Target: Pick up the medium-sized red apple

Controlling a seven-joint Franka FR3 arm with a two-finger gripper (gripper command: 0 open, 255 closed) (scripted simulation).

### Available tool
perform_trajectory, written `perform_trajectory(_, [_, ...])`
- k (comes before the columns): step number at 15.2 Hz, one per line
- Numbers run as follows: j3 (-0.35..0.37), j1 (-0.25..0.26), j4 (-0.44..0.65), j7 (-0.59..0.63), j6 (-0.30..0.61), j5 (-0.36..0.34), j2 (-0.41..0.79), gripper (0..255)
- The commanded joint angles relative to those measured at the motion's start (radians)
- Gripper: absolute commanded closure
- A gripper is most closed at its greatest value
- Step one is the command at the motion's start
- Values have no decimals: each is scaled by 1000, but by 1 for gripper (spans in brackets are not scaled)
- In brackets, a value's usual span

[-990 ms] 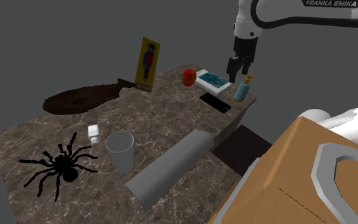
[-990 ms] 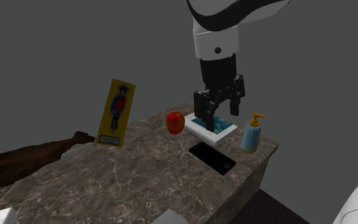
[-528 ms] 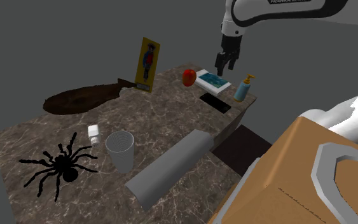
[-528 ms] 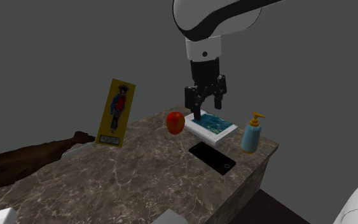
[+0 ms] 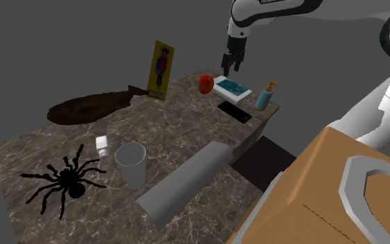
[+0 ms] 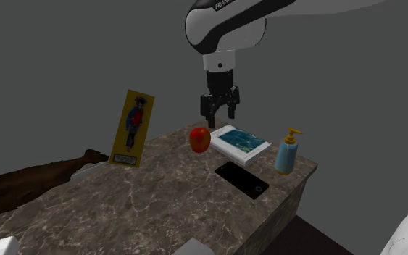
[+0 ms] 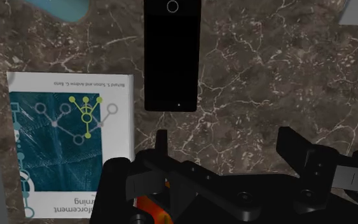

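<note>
Jaws wide apart, empty, hanging over the marble table (image 6: 159, 195) a little above the red apple (image 6: 200, 139) & teal book (image 6: 243, 143). Apple sits near the table's far edge, just beside the book, w/ a black phone (image 6: 242, 179) nearby.

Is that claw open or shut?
Open: the claw has its fingers apart, clasping nothing; the apple lies untouched.

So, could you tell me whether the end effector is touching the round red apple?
Apart. The shoulder view shows a gap between the open black end effector and the round red apple.
</note>
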Motion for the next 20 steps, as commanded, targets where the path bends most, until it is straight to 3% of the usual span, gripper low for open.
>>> perform_trajectory(1, [-10, -3, 62, -37, 17, 22, 74, 0])
perform_trajectory(12, [-21, -70, 571, -221, -31, 165, 526, 0])
perform_trajectory(20, [-18, -69, 494, -229, 62, 169, 542, 0])
